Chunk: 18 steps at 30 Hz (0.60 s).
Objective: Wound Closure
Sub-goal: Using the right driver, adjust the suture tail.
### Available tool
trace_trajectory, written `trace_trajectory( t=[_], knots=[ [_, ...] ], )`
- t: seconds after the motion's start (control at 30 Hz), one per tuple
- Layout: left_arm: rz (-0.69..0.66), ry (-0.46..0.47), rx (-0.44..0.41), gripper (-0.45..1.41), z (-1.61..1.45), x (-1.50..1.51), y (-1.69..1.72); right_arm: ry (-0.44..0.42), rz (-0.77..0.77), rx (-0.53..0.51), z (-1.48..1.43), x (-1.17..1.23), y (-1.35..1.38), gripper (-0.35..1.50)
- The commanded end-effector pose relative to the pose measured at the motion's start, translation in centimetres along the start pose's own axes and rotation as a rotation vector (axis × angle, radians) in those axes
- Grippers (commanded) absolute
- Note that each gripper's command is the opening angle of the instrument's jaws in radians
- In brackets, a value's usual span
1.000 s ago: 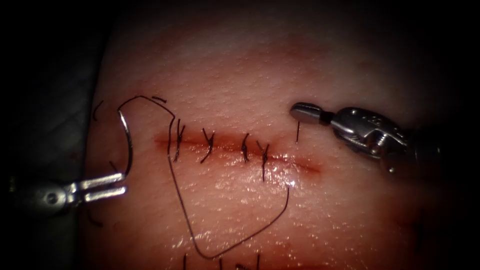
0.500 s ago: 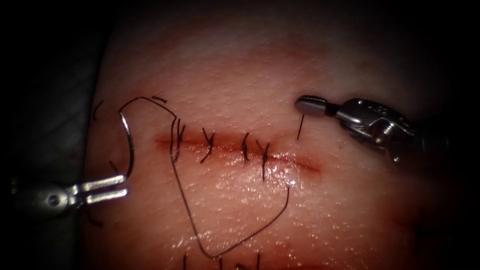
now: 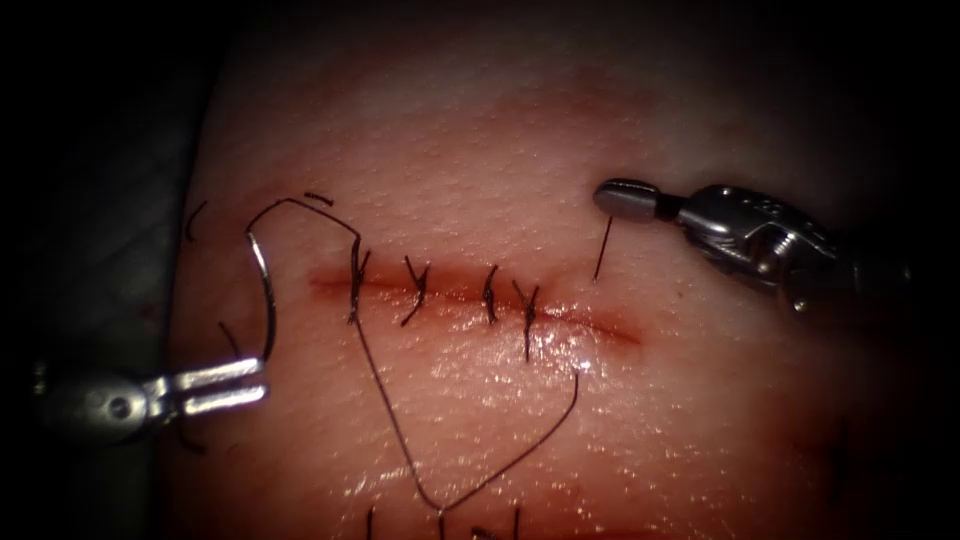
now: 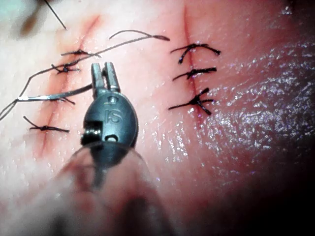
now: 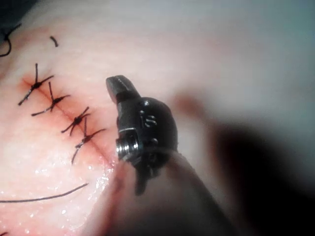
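Gripping the needle [image 3: 264,285] near one end, left tool [image 3: 245,385] (jaws clamped); right tool [image 3: 625,200] closed, holding the short suture tail.

Both tools: grey metal heads w/ pivot screws, stamped "IS".

We see the endoscope view lit brightest at its centre and falling to black at the edges. Wet glare glistens on the tissue [image 3: 540,360] below the cut [image 3: 470,290]. In both wrist views the near shafts blur out of focus, and dark shadow covers one side.
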Motion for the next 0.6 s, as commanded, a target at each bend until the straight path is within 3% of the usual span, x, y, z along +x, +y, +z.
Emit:
trace_trajectory(
  t=[0.03, 0.47, 0.53, 0.57, 0.6],
  knots=[
    [0.001, -0.004, -0.007, -0.45, 0.06, -0.04, 0.04, 0.0, -0.001, 0.002, 0.08, -0.04, 0.0, -0.35],
    [0.019, -0.038, -0.058, -0.45, 0.11, -0.06, 0.14, 0.004, 0.009, 0.003, 0.07, -0.02, -0.01, -0.35],
    [0.015, -0.037, -0.073, -0.45, 0.12, -0.06, 0.16, 0.042, 0.001, 0.008, 0.07, 0.0, -0.02, -0.35],
    [0.015, -0.036, -0.077, -0.45, 0.13, -0.06, 0.16, 0.062, 0.002, 0.012, 0.07, 0.0, -0.03, -0.21],
    [0.009, -0.036, -0.077, -0.45, 0.13, -0.06, 0.16, 0.077, 0.003, 0.015, 0.07, 0.0, -0.03, 0.31]
  ],
)
